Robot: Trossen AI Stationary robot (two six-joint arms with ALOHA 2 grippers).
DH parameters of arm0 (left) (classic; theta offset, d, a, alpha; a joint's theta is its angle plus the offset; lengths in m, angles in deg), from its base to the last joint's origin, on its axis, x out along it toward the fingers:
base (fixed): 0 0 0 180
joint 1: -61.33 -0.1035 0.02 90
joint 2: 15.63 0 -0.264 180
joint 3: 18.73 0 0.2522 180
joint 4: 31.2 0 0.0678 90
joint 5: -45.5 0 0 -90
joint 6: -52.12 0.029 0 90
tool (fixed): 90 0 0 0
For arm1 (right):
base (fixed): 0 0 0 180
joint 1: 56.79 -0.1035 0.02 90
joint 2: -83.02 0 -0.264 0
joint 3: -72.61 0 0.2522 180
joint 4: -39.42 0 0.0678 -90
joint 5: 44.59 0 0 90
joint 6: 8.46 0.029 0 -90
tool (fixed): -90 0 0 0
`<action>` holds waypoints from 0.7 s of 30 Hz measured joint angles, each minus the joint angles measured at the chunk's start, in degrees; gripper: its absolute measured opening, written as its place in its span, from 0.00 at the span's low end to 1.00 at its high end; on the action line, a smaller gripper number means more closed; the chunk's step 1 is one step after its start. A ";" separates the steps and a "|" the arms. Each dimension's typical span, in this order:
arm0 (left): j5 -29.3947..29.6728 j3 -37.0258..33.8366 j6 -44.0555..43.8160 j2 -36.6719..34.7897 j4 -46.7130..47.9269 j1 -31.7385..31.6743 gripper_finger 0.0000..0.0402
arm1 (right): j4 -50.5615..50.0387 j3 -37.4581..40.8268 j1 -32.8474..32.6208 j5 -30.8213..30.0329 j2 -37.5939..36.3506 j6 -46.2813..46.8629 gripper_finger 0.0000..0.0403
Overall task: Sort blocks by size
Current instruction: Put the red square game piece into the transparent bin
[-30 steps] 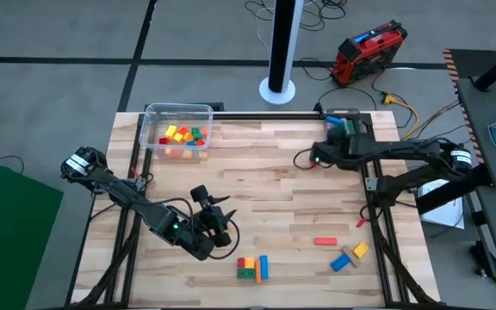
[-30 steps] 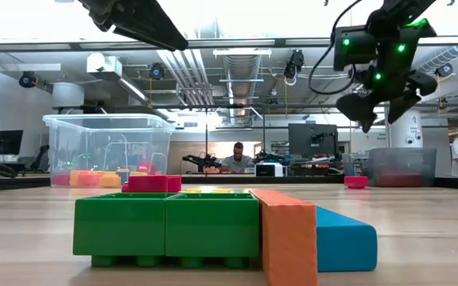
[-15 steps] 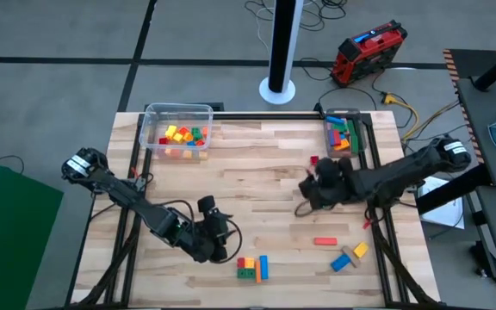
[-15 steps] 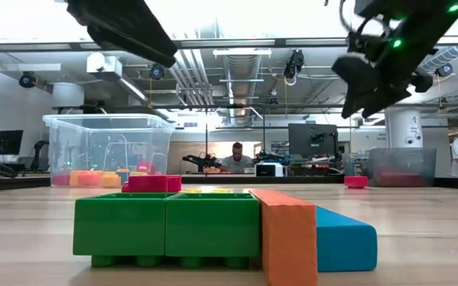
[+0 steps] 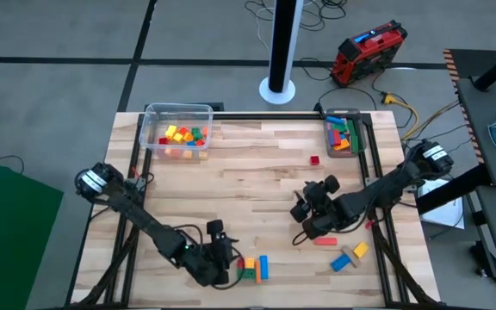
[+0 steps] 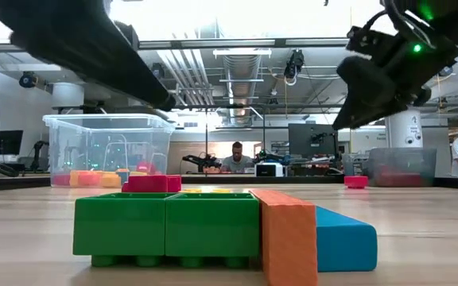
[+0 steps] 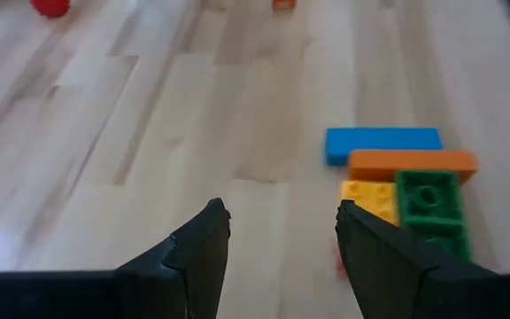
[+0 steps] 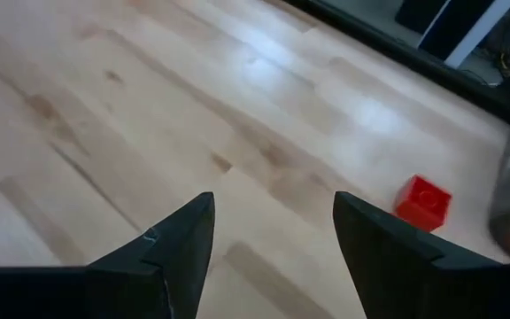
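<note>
Left pincer (image 5: 216,252) hangs wide open and empty just at 9 o'clock of the block cluster (image 5: 251,268) near the desk's (image 5: 257,172) front edge, probably lining up a grab. Right pincer (image 5: 304,209) is open and empty too, mid-desk, with a stray red cube (image 5: 314,160) at its 12 o'clock.

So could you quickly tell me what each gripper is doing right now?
Left gripper: open, holding nothing, beside the block cluster.
Right gripper: open, holding nothing.
</note>
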 joint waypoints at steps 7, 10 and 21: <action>0.07 0.02 -2.42 0.99 -3.40 1.68 0.46 | 1.60 -1.08 0.02 1.51 1.57 -1.45 0.60; 0.16 0.02 -3.88 3.18 -5.86 1.62 0.46 | 1.65 -1.46 0.00 1.61 1.58 -2.25 0.62; 0.20 0.02 -1.47 7.33 -11.27 1.73 0.46 | 1.78 -1.75 0.02 2.70 2.02 -2.63 0.67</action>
